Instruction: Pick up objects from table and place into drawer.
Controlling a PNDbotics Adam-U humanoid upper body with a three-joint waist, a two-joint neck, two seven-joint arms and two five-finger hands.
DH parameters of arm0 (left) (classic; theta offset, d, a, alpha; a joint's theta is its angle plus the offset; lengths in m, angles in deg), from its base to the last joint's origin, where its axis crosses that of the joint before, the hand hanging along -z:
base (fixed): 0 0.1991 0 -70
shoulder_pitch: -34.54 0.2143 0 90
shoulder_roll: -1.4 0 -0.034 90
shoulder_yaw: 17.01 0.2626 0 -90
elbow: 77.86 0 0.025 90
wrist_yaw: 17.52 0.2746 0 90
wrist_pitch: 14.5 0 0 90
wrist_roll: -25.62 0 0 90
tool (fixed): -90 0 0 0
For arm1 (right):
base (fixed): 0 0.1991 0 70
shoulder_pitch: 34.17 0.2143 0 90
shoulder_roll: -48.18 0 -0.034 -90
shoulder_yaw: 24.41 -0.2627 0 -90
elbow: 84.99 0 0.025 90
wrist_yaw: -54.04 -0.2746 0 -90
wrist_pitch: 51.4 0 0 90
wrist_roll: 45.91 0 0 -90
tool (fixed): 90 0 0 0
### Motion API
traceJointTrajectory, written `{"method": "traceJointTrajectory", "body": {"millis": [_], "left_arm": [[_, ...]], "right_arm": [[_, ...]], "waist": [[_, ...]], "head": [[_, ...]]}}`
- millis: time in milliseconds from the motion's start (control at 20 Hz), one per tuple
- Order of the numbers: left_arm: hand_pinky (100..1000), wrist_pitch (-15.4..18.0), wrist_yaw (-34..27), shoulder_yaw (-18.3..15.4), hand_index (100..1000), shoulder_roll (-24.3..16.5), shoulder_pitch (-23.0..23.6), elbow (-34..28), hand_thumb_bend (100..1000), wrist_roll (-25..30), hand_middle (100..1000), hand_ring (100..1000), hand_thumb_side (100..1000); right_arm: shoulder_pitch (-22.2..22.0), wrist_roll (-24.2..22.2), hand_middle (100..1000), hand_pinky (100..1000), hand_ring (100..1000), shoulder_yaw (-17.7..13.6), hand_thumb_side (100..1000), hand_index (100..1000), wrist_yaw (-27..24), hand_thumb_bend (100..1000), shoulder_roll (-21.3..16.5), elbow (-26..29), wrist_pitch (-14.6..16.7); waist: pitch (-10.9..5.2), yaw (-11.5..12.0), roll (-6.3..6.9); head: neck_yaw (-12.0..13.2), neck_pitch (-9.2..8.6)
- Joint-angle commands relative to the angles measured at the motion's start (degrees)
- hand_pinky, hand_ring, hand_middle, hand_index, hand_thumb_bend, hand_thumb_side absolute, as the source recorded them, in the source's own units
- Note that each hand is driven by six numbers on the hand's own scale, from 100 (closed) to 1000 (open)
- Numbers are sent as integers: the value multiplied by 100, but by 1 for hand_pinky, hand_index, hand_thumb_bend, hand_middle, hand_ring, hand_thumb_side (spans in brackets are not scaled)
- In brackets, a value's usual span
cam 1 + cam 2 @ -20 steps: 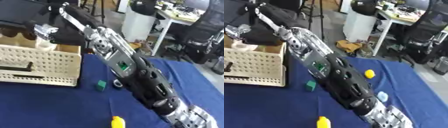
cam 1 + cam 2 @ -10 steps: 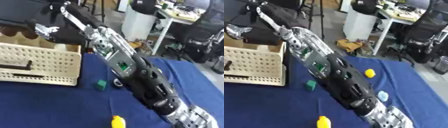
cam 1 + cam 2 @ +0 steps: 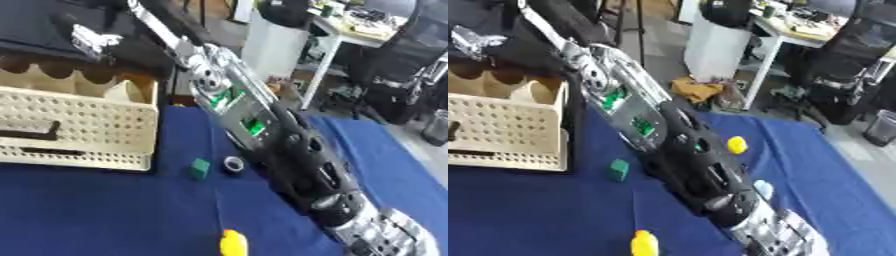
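The robot's right arm (image 3: 289, 150) stretches from the near right corner diagonally across the blue table (image 3: 105, 210) toward the far left. Its right hand (image 3: 92, 40) hangs above and behind the open cream drawer (image 3: 79, 125), out over the dark background; it is blurred, and I cannot tell whether its fingers are spread or curled, or whether anything is in them.

The drawer sits at the left edge of the table, its perforated front wall facing near, with a pale shape inside at its right end.

The loose things lie well apart from that hand, down on the cloth. A green block (image 3: 200, 168) sits just right of the drawer's near corner, a small dark ring (image 3: 233, 163) just beside it against the arm. A yellow object (image 3: 233, 243) lies at the near edge. On the arm's right side are a yellow ball (image 3: 737, 145) and a pale blue object (image 3: 763, 189).
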Motion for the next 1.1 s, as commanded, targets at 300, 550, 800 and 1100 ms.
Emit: {"method": "traceJointTrajectory", "body": {"millis": [300,550,800,1100], "left_arm": [[639,-25,10,-61,921,-103,75,-74,100,-98,731,816,1000],[641,7,82,-112,919,-156,118,-74,100,-231,734,817,1000],[642,87,137,-165,917,-274,122,-74,100,-369,735,816,1000],[618,243,435,-297,901,-652,115,-74,100,-695,721,792,963]], "right_arm": [[9,424,611,575,841,-368,921,824,-535,404,-680,1036,-188],[-457,856,611,574,838,-792,918,811,-1257,406,-1154,1953,-550],[-1188,1622,612,565,828,-1437,921,801,-2254,380,-1671,2519,-516],[-2316,2742,599,518,782,-2190,950,787,-3159,217,-2135,2539,359]], "waist": [[-297,-228,167],[-390,-419,307],[-477,-647,504],[-606,-989,779]], "head": [[138,194],[317,304],[617,418],[1209,654]]}}
